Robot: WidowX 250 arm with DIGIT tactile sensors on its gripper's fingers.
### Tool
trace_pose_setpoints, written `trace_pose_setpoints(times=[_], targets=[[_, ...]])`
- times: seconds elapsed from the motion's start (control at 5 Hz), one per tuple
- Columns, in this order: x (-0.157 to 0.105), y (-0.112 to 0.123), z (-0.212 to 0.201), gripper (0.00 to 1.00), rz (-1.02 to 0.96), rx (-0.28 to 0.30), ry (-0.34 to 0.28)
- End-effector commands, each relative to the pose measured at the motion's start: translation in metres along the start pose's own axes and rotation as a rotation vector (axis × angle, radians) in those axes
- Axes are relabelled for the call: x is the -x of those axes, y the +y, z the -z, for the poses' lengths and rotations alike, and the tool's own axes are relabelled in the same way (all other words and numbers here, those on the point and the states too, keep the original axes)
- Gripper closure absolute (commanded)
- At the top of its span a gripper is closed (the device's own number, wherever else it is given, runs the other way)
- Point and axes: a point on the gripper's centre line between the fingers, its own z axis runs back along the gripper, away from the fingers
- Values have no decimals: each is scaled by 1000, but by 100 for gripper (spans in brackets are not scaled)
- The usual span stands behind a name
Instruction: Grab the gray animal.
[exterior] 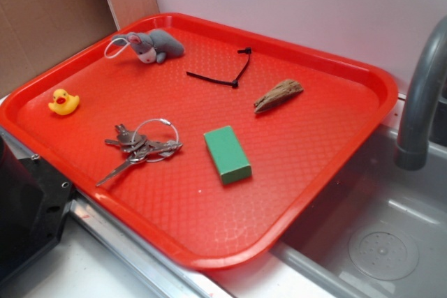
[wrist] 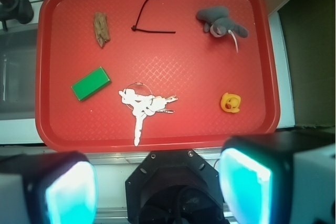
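The gray animal (exterior: 150, 45) is a small plush with a white cord loop, lying on its side in the far left corner of the red tray (exterior: 307, 144). In the wrist view the gray animal (wrist: 219, 23) lies at the upper right of the tray (wrist: 199, 66). My gripper (wrist: 157, 187) hangs high above the tray's near edge, far from the plush. It is open: the teal pads (wrist: 71, 195) stand wide apart with nothing between them. The exterior view does not show the gripper.
On the tray lie a yellow duck (exterior: 63, 102), a bunch of keys (exterior: 143, 146), a green block (exterior: 227, 153), a wood piece (exterior: 278, 95) and a black cable tie (exterior: 223, 75). A sink (exterior: 377, 242) with a faucet (exterior: 419, 95) is to the right. The robot base (exterior: 28, 207) sits front left.
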Motion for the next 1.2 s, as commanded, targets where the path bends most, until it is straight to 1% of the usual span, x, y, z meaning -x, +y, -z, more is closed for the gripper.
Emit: trace_pose_setpoints(times=[0.0, 0.2, 0.4, 0.6, 0.8, 1.0], targets=[[0, 0, 0, 0, 0, 0, 0], [-51, 3, -7, 0, -110, -11, -26], [-101, 32, -4, 0, -203, -57, -27], [-148, 68, 21, 0, -243, -157, -32], [-189, 98, 76, 0, -175, -148, -8], [-188, 123, 127, 0, -177, -225, 75]])
